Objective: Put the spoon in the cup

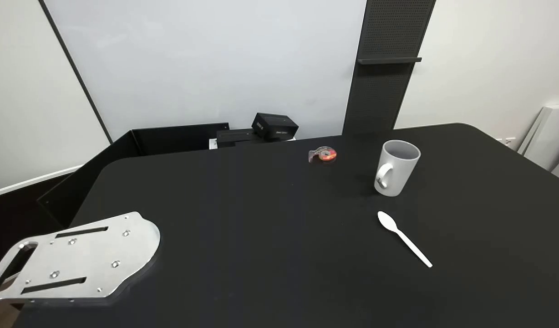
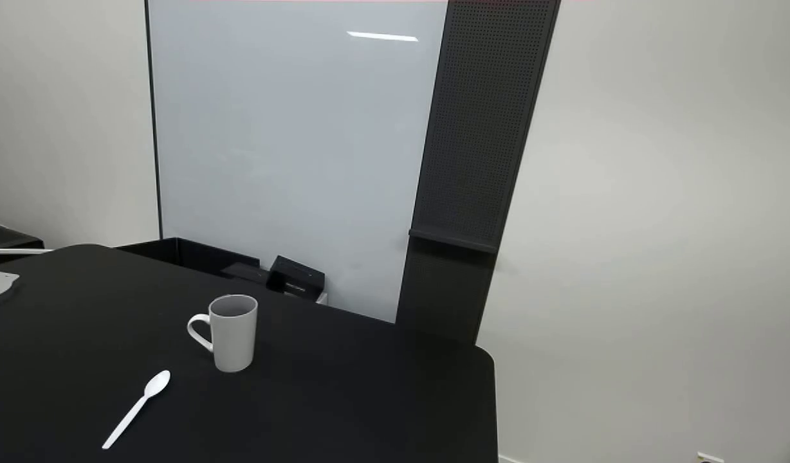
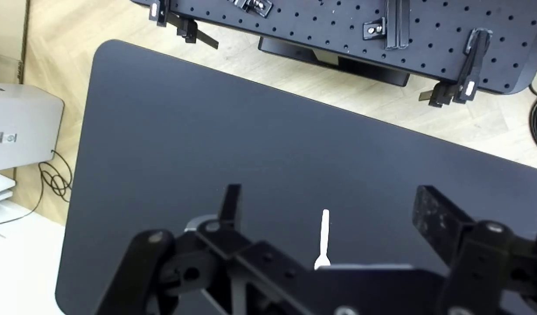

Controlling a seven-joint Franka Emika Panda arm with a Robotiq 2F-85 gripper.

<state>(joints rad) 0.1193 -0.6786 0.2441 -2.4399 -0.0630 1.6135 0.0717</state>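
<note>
The white spoon point(image 1: 400, 236) lies flat on the black table in both exterior views point(image 2: 139, 406), its bowl end nearer the cup. The white cup point(image 1: 397, 168) stands upright just beyond the spoon, apart from it, and also shows in an exterior view point(image 2: 233, 334) with its handle to the left. In the wrist view my gripper point(image 3: 329, 188) is open and empty, high above the table. The spoon handle point(image 3: 324, 232) shows between the fingers; most of its bowl is hidden by the gripper body. The cup cannot be made out in the wrist view. The gripper is outside both exterior views.
A tape dispenser point(image 1: 325, 154) lies left of the cup. A metal plate point(image 1: 93, 259) juts over the table's left side. Black boxes point(image 1: 275, 126) sit behind the table's far edge. In the wrist view a perforated black platform point(image 3: 338, 26) with clamps stands across a gap.
</note>
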